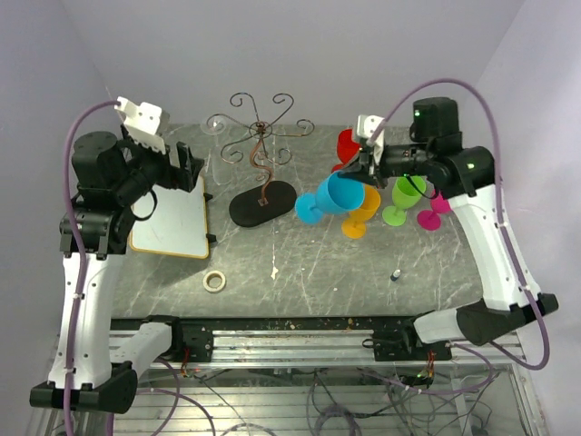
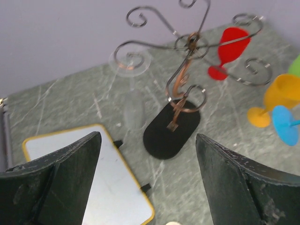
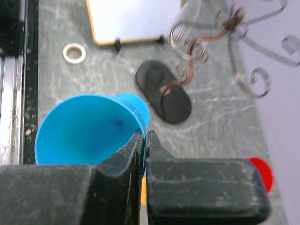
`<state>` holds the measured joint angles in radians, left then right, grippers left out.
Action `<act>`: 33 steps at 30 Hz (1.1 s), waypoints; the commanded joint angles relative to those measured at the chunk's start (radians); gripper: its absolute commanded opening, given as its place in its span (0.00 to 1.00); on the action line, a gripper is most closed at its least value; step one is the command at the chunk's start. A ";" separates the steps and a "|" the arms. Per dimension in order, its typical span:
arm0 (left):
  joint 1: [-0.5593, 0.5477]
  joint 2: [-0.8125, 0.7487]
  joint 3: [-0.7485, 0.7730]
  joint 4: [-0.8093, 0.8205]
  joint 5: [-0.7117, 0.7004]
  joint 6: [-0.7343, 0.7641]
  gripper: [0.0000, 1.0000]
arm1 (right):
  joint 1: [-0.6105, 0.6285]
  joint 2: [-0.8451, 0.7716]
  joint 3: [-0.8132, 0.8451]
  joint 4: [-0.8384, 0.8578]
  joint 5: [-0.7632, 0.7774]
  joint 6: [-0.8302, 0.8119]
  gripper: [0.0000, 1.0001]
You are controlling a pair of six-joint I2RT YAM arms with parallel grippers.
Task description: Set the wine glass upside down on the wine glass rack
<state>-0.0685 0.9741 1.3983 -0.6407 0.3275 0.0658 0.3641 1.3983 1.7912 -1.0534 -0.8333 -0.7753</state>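
My right gripper (image 1: 357, 174) is shut on the rim of a blue wine glass (image 1: 336, 196), held above the table on its side, foot pointing left; its open bowl fills the right wrist view (image 3: 89, 129), pinched at the gripper (image 3: 145, 140). The wine glass rack (image 1: 261, 145), dark wire scrolls on a black oval base (image 1: 261, 203), stands left of the glass and shows in both wrist views (image 2: 187, 44) (image 3: 206, 37). A clear glass (image 1: 218, 124) hangs upside down on its left arm. My left gripper (image 1: 186, 163) (image 2: 147, 183) is open and empty, left of the rack.
Red (image 1: 346, 145), orange (image 1: 361, 214), green (image 1: 404, 198) and pink (image 1: 433, 211) glasses stand at the right. A yellow-edged white board (image 1: 177, 218) lies at the left, a tape ring (image 1: 214, 281) and a small dark object (image 1: 397, 273) near the front.
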 commanded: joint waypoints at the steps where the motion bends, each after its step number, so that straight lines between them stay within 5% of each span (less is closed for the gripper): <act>1: 0.009 0.040 0.095 0.074 0.154 -0.133 0.91 | -0.003 -0.050 0.085 0.110 -0.100 0.128 0.00; 18: -0.028 0.226 0.229 0.386 0.422 -0.674 0.87 | -0.003 0.018 0.252 0.616 0.086 0.734 0.00; 27: -0.172 0.294 0.233 0.408 0.330 -0.660 0.90 | -0.004 0.073 0.273 0.680 0.091 0.820 0.00; 33: -0.225 0.329 0.235 0.390 0.295 -0.626 0.73 | -0.003 0.094 0.279 0.677 0.077 0.814 0.00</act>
<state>-0.2657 1.2831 1.6135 -0.2825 0.6491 -0.5652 0.3637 1.4902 2.0354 -0.4137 -0.7502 0.0200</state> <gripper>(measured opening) 0.801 0.014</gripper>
